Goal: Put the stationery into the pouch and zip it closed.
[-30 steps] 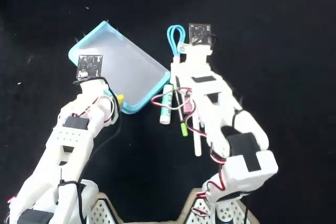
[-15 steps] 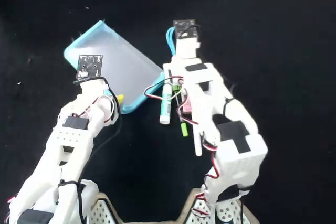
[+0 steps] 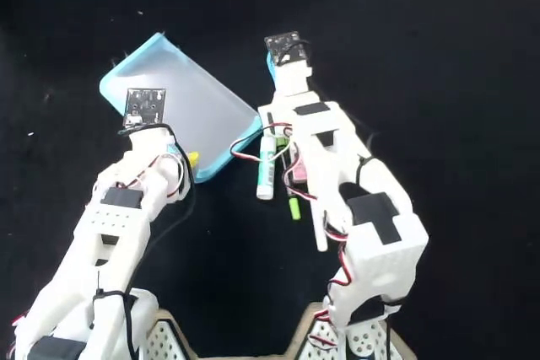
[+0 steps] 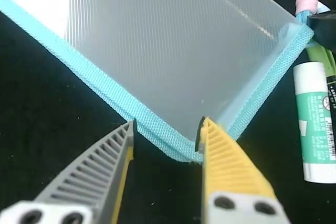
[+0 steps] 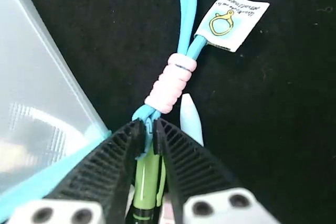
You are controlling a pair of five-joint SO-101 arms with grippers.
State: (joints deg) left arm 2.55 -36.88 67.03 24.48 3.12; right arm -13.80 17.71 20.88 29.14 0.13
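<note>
The translucent pouch (image 3: 181, 99) with its light-blue edge lies tilted on the black table. My left gripper (image 4: 165, 132) is open, its grey and yellow fingers straddling the lower corner of the pouch (image 4: 157, 51). My right gripper (image 5: 148, 129) is shut on the blue cord (image 5: 186, 9), just below its pink wrap (image 5: 170, 82) at the pouch's other corner. A white tag (image 5: 231, 22) hangs on the cord. A glue stick (image 3: 267, 170), a green pen (image 3: 294, 205) and a white stick (image 3: 318, 229) lie beside the pouch, partly under the right arm.
Black cloth covers the whole table (image 3: 456, 124), with open room at the right and far left. The arms' bases (image 3: 253, 343) stand at the near edge. The glue stick (image 4: 315, 119) lies close to the pouch's corner.
My right arm has swung to the left with the cord in its gripper, and the pouch has slid a little to the left. The left arm has kept still.
</note>
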